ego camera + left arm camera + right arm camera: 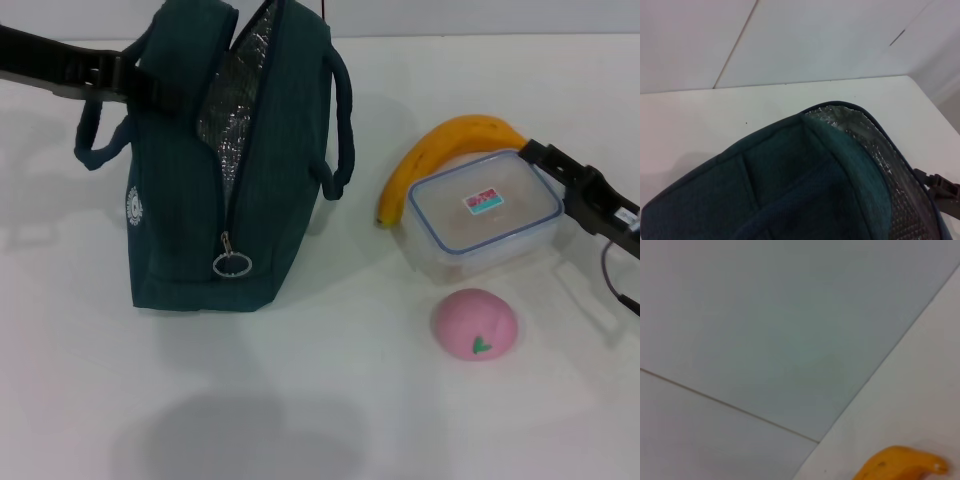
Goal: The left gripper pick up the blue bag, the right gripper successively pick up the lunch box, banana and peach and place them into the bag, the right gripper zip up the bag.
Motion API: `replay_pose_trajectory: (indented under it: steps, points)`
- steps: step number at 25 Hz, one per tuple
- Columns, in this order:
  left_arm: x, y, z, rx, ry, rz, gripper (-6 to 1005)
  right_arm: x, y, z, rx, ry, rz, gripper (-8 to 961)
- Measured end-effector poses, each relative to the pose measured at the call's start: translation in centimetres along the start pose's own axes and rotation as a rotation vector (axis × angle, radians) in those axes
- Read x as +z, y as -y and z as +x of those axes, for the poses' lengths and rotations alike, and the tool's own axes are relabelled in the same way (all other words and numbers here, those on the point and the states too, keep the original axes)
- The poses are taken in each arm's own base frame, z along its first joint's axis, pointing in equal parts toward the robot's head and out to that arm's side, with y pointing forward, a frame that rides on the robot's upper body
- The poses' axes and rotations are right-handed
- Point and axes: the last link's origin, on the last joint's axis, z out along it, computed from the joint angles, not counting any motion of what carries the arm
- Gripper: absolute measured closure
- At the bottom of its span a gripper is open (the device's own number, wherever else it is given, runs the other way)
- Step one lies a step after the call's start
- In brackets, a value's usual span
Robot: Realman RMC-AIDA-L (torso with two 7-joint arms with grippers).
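The blue bag (225, 170) stands upright on the left of the white table (330, 400), its zip open and silver lining showing. The left gripper (135, 72) reaches in from the far left and is clenched on the bag's far top edge beside 1 of its 2 loop handles. The lunch box (485, 212) sits to the right, the banana (445, 155) just behind it and the peach (474, 325) nearer. The right gripper (550, 165) is at the box's right end; whether its jaws are open I cannot tell. The box looks rigid, light and smooth, so gripping the rim at its right end should suit best.
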Motion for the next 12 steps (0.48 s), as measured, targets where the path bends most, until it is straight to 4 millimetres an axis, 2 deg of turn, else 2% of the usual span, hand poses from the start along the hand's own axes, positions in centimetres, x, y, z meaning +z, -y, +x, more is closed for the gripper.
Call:
replay_pose_trajectory:
  steps: [7, 12]
  points:
    - [0.1, -0.1, 0.0, 0.003, 0.0, -0.003, 964, 1.5, -1.1, 0.1, 0.005, -0.028, -0.026, 179]
    - [0.1, 0.0, 0.0, 0.002, 0.0, -0.003, 964, 1.6, -1.2, 0.2, 0.017, -0.036, -0.027, 180]
